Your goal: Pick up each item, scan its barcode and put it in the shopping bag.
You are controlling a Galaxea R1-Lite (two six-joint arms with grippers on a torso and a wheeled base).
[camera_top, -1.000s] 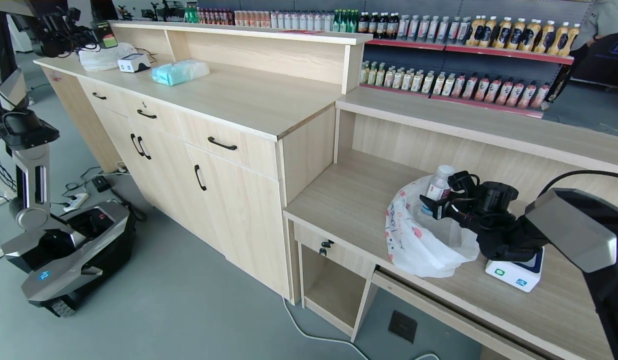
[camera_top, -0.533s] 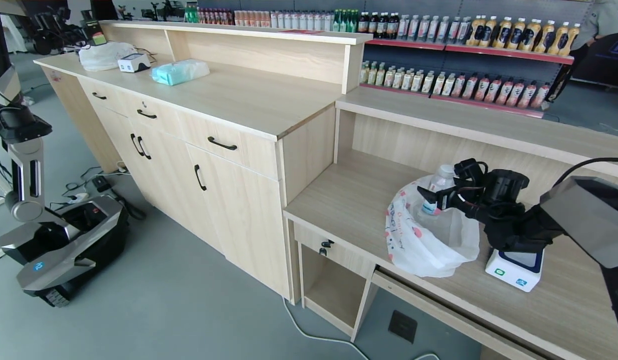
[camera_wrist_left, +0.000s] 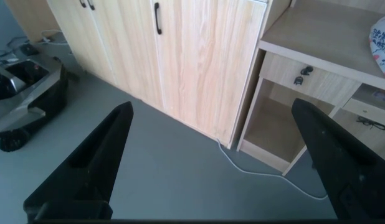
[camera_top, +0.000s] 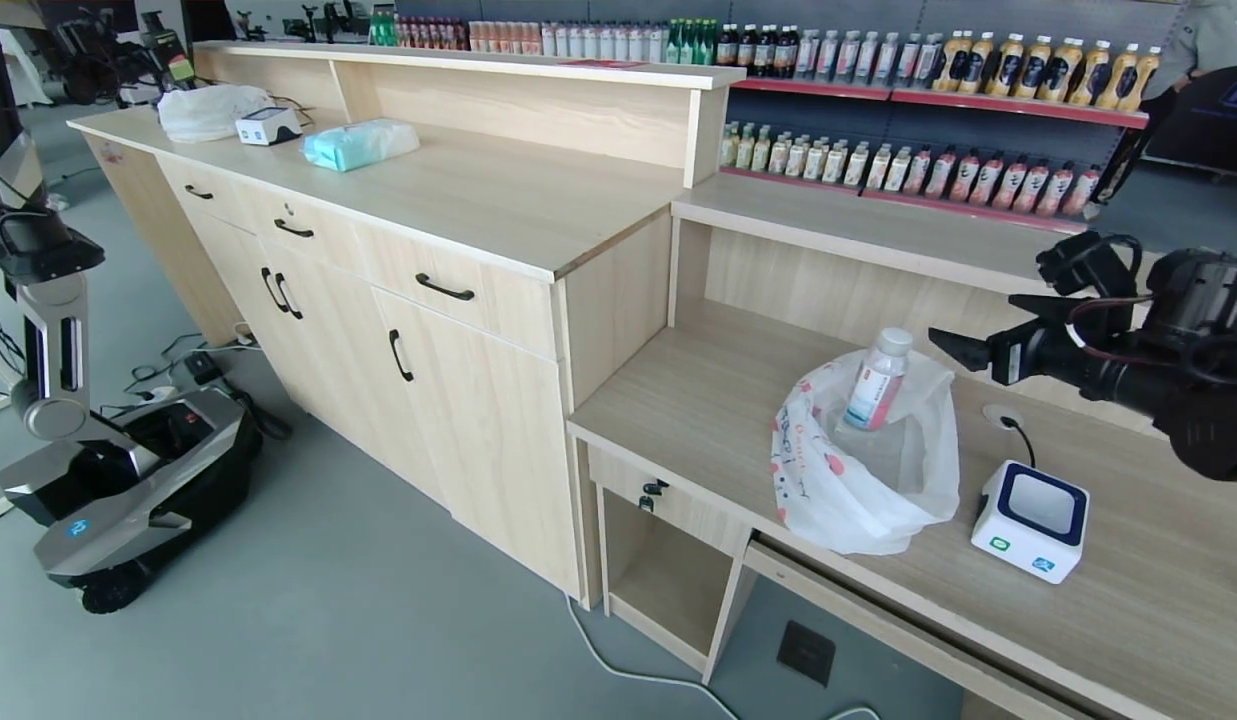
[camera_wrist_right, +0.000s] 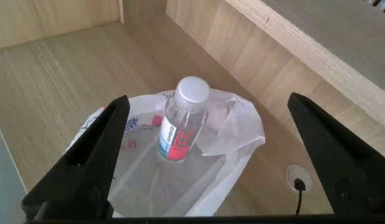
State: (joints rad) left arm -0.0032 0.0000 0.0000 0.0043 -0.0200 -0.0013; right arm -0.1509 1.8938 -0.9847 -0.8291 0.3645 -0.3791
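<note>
My right gripper (camera_top: 988, 300) is hanging wide open, holding nothing. The bottle (camera_top: 875, 380) is sitting in the shopping bag (camera_top: 828, 480). Next, I'm guessing, I need another item.

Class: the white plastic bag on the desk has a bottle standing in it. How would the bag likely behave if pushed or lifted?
The bag looks thin and crumpled, so it would probably flop rather than hold shape. The tall bottle stands upright inside, so a push would likely tip it. Lifted by one edge, the bag would probably sag.
</note>
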